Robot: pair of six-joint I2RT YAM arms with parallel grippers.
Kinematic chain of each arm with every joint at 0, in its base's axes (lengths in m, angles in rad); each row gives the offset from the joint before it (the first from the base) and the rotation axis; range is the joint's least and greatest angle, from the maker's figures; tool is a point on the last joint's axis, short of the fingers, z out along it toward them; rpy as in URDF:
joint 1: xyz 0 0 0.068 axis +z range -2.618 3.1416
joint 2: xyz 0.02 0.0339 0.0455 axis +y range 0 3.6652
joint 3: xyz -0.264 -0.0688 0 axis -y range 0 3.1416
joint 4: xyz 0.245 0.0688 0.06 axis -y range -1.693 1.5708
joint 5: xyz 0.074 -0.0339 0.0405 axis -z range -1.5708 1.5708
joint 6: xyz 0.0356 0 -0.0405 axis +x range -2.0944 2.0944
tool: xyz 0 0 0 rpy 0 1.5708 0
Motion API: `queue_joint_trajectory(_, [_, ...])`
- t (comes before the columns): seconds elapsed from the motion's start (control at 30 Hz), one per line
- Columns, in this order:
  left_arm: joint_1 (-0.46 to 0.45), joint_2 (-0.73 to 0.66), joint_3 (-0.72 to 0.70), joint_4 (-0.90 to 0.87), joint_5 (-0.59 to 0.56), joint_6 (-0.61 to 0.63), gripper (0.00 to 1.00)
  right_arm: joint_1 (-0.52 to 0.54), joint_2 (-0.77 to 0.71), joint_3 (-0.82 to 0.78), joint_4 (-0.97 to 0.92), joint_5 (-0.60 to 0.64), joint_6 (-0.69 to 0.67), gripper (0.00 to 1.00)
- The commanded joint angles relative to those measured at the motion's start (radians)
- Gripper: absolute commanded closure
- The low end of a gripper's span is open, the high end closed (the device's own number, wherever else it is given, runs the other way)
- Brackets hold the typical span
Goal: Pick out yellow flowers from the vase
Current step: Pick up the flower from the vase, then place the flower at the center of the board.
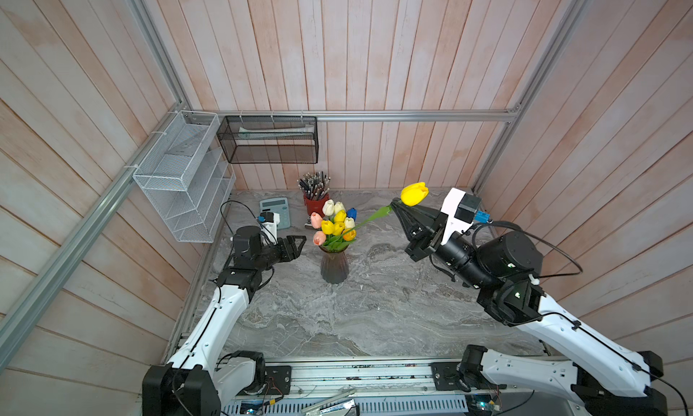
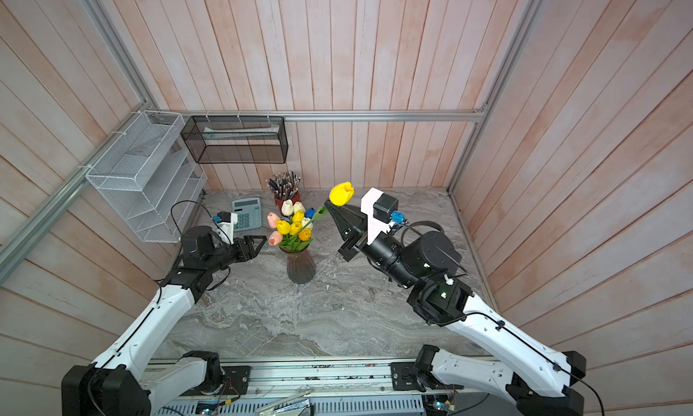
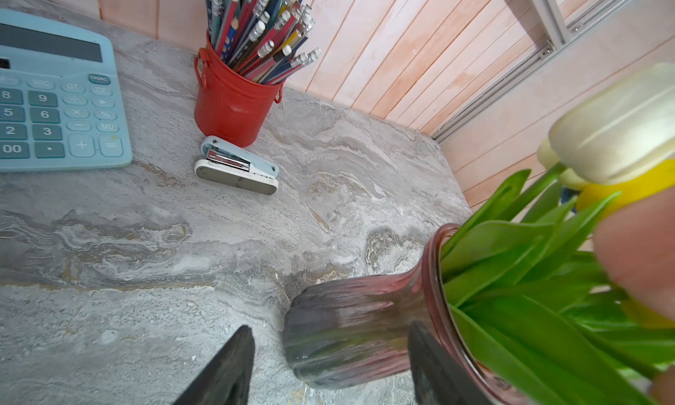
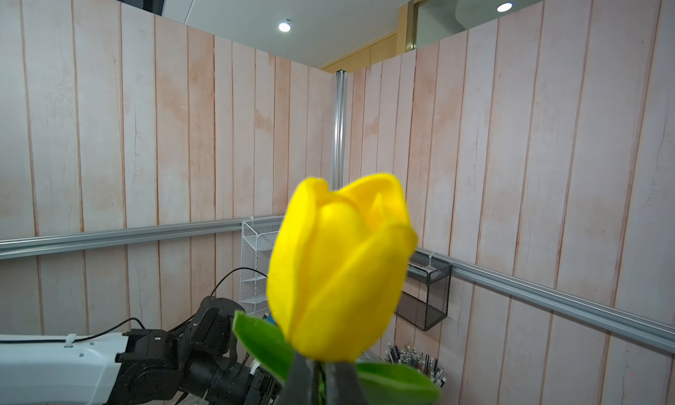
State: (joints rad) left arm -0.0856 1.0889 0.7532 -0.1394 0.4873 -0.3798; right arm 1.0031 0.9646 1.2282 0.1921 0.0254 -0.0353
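The grey marbled table (image 1: 375, 313) carries the vase (image 1: 334, 267) at centre. Above it in frame stand a red cup of pencils (image 1: 314, 204), a calculator (image 1: 281, 213) and what looks like a stapler (image 3: 237, 165).

five yellow tulips show, four of them in the vase (image 1: 334, 266) (image 2: 301, 266) (image 3: 350, 330). the lifted yellow tulip (image 1: 414, 194) (image 2: 341, 193) (image 4: 339, 271) has a closed, bright yellow head, pinched just below the bloom by the right gripper (image 1: 396, 204) (image 4: 321, 381). it is high above the bunch, with its green stem and leaf slanting down towards the vase. whether the stem end is clear of the rim cannot be told. three yellow heads (image 1: 327, 227) (image 2: 283, 227) and an orange-tinged tulip (image 1: 349, 234) (image 2: 305, 234) stand among green leaves. the vase is dark, ribbed and translucent, narrow-waisted with a flared rim, upright on the grey marbled tabletop (image 1: 375, 313).
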Motion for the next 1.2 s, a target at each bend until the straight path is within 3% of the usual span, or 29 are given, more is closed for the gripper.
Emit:
queue_joint_trajectory(0.0, [0.006,-0.022,0.000,-0.018,-0.046,0.022,0.32,-0.020,-0.007,0.050,-0.153,0.019,0.038,0.96])
queue_joint_trajectory(0.33, [0.009,-0.053,-0.004,-0.033,-0.091,0.042,0.30,-0.087,0.032,0.309,-0.535,0.139,0.064,0.99])
queue_joint_trajectory(0.6, [0.010,-0.066,-0.006,-0.032,-0.104,0.043,0.30,-0.262,0.089,0.348,-0.708,0.182,0.127,1.00])
queue_joint_trajectory(0.87, [0.012,-0.071,-0.021,-0.037,-0.113,0.050,0.30,-0.562,0.240,0.377,-0.873,-0.036,0.206,0.99])
queue_joint_trajectory(1.17, [0.017,-0.077,-0.046,-0.002,-0.107,0.034,0.29,-0.727,0.428,0.441,-1.023,-0.268,0.206,0.95])
